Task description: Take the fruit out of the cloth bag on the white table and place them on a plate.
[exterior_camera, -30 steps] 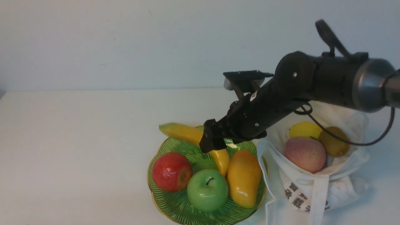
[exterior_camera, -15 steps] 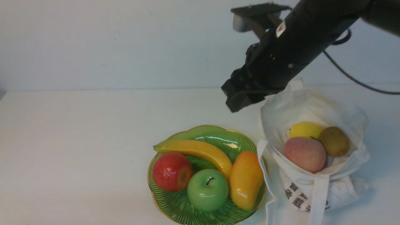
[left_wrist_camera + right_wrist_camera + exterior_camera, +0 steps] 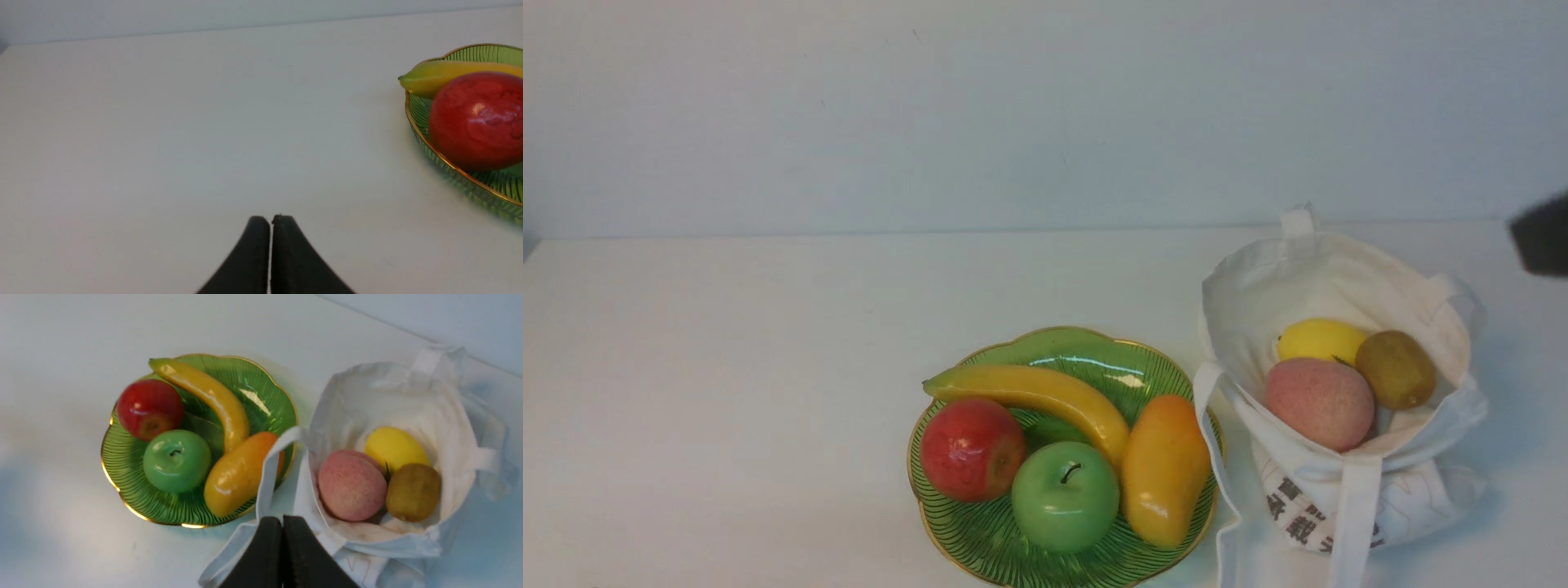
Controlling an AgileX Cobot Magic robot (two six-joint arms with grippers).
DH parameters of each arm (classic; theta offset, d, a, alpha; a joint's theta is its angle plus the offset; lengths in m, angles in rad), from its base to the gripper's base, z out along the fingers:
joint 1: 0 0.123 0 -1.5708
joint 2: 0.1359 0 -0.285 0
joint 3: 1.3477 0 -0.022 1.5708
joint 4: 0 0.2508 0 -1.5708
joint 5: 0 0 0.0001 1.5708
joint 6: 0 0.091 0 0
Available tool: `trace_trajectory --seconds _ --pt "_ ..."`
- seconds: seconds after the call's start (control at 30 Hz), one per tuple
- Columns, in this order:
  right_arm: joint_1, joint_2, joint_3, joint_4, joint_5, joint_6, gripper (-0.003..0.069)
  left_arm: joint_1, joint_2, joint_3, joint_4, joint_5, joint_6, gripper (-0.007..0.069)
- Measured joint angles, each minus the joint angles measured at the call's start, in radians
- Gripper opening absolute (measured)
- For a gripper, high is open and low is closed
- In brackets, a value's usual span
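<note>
R hand (image 3: 282, 517) pinched shut, empty, raised high, right of bag (image 3: 1339, 269). Pink apple (image 3: 1319, 403), lemon (image 3: 1319, 339), kiwi (image 3: 1396, 369) lie inside. Banana (image 3: 1029, 396) on plate (image 3: 1086, 359). L hand (image 3: 270, 218) shut, left of plate, so R arm's nearer.

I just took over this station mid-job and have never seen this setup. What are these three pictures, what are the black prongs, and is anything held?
It is a two-armed robot. The wide picture looks forward from between its arms; the other two come from wrist cameras. The black prongs are its left hand and right hand, both shut and empty. On the white table, a glossy green gold-rimmed plate holds a yellow banana, red apple, green apple and orange-yellow oblong fruit. Beside it, the white cloth bag holds a yellow lemon, brown kiwi and pink speckled apple.
</note>
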Motion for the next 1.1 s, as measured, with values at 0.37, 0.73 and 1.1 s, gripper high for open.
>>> trace_trajectory --seconds 0.37,0.73,1.1 --pt "0.000 -0.609 0.768 -0.021 -0.766 0.022 -0.0014 0.000 0.000 0.000 0.000 0.000 0.000 -0.0008" --pt "0.000 -0.644 0.936 -0.023 -0.948 0.023 -0.0014 0.000 0.000 0.000 0.000 0.000 0.000 -0.0008" --pt "0.000 -0.644 0.952 -0.023 -0.873 0.023 -0.0015 0.000 0.000 0.000 0.000 0.000 0.000 -0.0008"
